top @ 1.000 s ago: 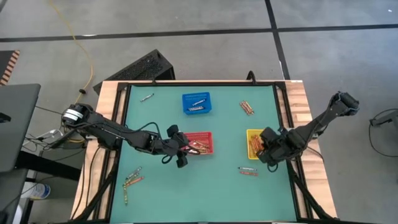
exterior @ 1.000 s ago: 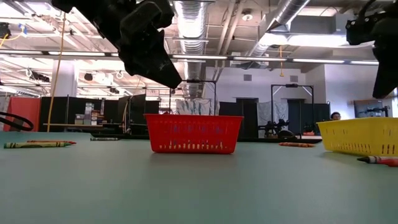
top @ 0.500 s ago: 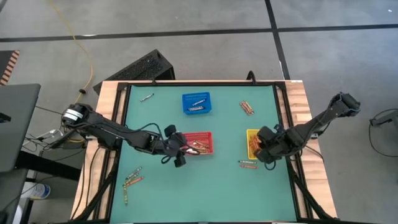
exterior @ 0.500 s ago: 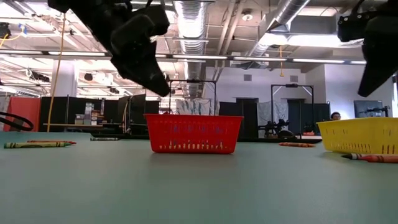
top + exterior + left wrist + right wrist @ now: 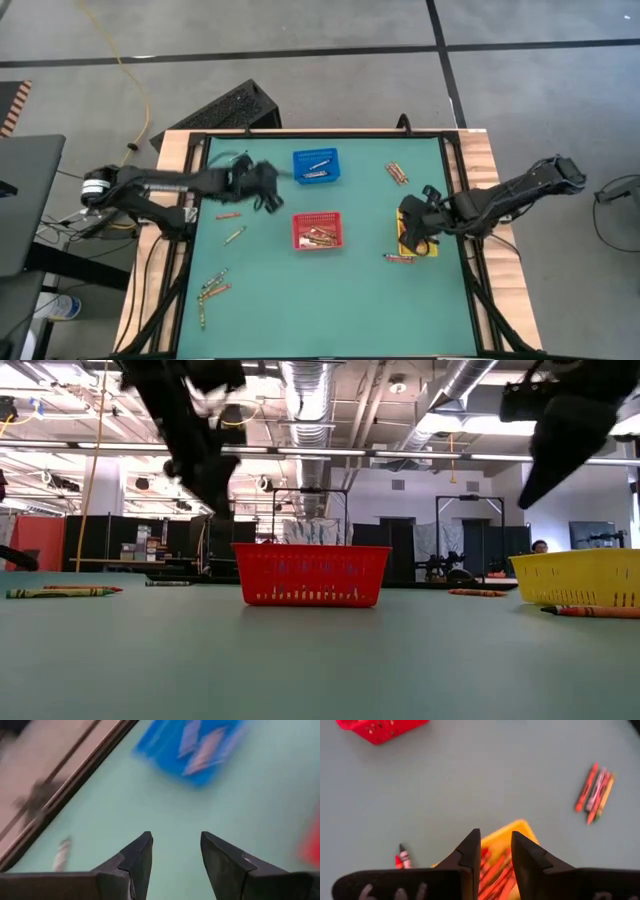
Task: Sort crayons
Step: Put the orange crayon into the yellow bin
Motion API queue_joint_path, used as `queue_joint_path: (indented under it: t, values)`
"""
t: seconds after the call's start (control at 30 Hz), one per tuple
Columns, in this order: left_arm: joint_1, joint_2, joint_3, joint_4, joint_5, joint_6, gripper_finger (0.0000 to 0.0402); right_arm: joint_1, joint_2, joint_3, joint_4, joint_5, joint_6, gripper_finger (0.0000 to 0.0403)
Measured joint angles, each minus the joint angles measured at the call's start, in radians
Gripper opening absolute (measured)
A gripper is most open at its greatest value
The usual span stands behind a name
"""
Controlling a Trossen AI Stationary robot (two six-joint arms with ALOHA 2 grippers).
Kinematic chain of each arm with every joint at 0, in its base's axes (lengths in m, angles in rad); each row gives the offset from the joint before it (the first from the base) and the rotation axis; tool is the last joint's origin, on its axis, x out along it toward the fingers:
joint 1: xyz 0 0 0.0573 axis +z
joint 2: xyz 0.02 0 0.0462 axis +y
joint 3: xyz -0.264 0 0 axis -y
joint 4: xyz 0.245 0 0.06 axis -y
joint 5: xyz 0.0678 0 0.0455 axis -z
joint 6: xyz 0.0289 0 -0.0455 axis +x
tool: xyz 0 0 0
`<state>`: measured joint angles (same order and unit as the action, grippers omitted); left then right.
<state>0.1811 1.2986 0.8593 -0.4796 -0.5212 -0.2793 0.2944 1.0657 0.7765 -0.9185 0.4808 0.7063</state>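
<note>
Below right claw (image 5: 492, 851): yellow basket (image 5: 512, 831), crayons (image 5: 495, 870).

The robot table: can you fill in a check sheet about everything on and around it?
Surface: flat green table top in a wooden frame.
Job's things: thin wax crayons in the blue mesh basket, red mesh basket and yellow mesh basket; loose crayon groups at the near-left and far-right.
Clutter: nothing seen.
Grippers: left hand open, empty, beside the blue basket; right hand open, empty, above the yellow basket.
Cables: yellow cord on the floor.
Surroundings: grey floor, workshop behind.
</note>
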Motion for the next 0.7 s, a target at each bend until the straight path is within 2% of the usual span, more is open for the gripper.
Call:
queue_joint_path:
  t: [0.13, 0.23, 0.4, 0.53, 0.63, 0.7]
  values:
    - [0.243, 0.057, 0.0, -0.06, 0.097, 0.094, 0.0157, -0.103, 0.0, 0.0, 0.046, 0.019, -0.143, 0.0101]
    - [0.371, 0.088, 0.0, -0.071, 0.177, 0.159, 0.0157, -0.214, 0.0, 0.0, 0.048, 0.012, -0.211, 0.01]
    - [0.536, 0.143, 0.0, -0.037, 0.164, 0.231, 0.0157, -0.409, 0.0, -0.038, 0.197, -0.155, -0.369, 0.0096]
    - [0.613, 0.163, 0.0, -0.107, 0.272, 0.227, 0.0157, -0.517, 0.0, -0.08, 0.325, -0.236, -0.46, 0.0093]
    - [0.612, 0.156, -0.001, -0.221, 0.437, 0.173, 0.0157, -0.574, 0.0, -0.102, 0.378, -0.272, -0.505, 0.0092]
    - [0.574, 0.14, -0.001, -0.276, 0.56, 0.171, 0.0157, -0.605, 0.0, -0.107, 0.417, -0.285, -0.535, 0.0092]
